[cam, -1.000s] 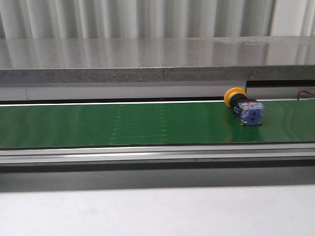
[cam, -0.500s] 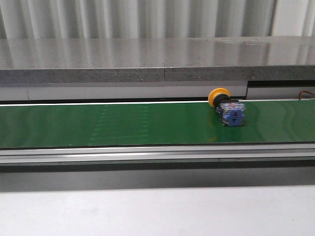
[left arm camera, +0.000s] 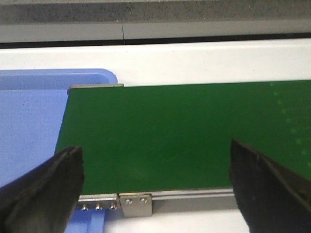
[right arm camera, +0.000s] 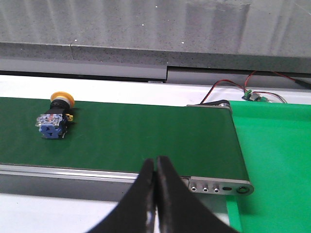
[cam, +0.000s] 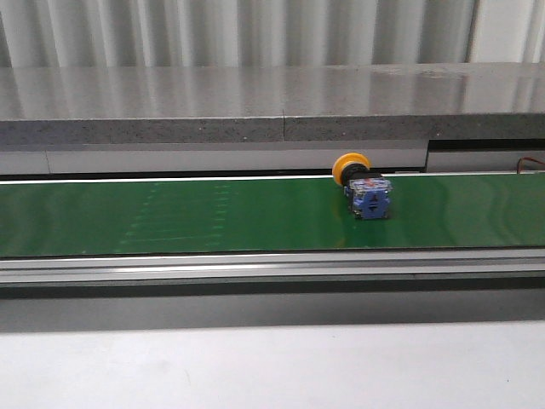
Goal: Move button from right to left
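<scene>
left tool [left arm camera: 155, 189] spread wide, right tool [right arm camera: 154, 194] pressed together, both empty

A green conveyor belt [cam: 170, 217] runs across a white table [cam: 272, 366], edged by a metal rail [cam: 272, 266], below a grey speckled ledge [cam: 213, 102] and pale corrugated wall [cam: 238, 32].

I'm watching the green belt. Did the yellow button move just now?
Yes. The button slid left along the green belt, away from the dark gap in the grey wall behind it.
</scene>
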`<state>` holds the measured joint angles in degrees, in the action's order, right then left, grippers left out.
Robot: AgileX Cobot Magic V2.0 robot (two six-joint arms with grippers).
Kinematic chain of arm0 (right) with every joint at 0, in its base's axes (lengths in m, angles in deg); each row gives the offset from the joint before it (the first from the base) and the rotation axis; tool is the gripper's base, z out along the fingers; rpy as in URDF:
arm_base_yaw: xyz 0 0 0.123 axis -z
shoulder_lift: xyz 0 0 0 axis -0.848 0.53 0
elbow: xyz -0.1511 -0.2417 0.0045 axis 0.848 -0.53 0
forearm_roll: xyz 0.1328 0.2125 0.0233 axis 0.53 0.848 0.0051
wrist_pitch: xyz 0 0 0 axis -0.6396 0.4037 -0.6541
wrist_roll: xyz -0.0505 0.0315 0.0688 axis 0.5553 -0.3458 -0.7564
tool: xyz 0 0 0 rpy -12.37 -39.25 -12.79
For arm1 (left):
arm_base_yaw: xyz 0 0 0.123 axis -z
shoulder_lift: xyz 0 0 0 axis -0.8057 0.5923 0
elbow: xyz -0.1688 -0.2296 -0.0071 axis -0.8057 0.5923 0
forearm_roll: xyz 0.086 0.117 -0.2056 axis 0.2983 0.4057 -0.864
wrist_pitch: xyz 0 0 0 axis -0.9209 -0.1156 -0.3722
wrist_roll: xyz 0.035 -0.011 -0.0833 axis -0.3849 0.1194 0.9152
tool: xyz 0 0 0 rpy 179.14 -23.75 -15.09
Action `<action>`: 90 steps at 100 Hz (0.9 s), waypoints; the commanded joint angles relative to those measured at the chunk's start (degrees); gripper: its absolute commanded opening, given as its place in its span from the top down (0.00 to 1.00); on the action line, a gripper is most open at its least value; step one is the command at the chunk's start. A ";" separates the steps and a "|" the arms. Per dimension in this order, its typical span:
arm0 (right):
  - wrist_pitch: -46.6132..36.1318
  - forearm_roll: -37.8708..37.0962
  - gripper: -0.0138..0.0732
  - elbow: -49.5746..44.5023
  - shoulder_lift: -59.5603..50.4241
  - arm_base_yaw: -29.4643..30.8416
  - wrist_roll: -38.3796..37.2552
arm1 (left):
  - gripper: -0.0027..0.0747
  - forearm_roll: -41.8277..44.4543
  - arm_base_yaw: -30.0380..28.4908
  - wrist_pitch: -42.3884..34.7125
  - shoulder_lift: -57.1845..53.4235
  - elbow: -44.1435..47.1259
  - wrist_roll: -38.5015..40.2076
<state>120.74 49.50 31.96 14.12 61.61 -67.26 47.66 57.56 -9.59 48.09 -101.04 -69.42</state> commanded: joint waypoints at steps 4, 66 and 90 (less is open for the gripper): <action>-4.84 0.48 0.92 1.43 0.64 -0.04 0.27 | 0.18 -3.22 -0.14 -6.96 1.81 -2.84 0.46; -4.84 0.48 0.92 1.43 0.64 -0.04 0.27 | 0.24 -10.61 8.22 18.52 29.93 -28.29 4.43; -4.84 0.48 0.92 1.43 0.64 -0.04 0.27 | 0.35 -18.92 16.61 18.12 39.98 -36.09 4.43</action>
<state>120.74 49.50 31.96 14.12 61.61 -67.26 31.80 71.30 10.74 86.54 -132.86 -65.65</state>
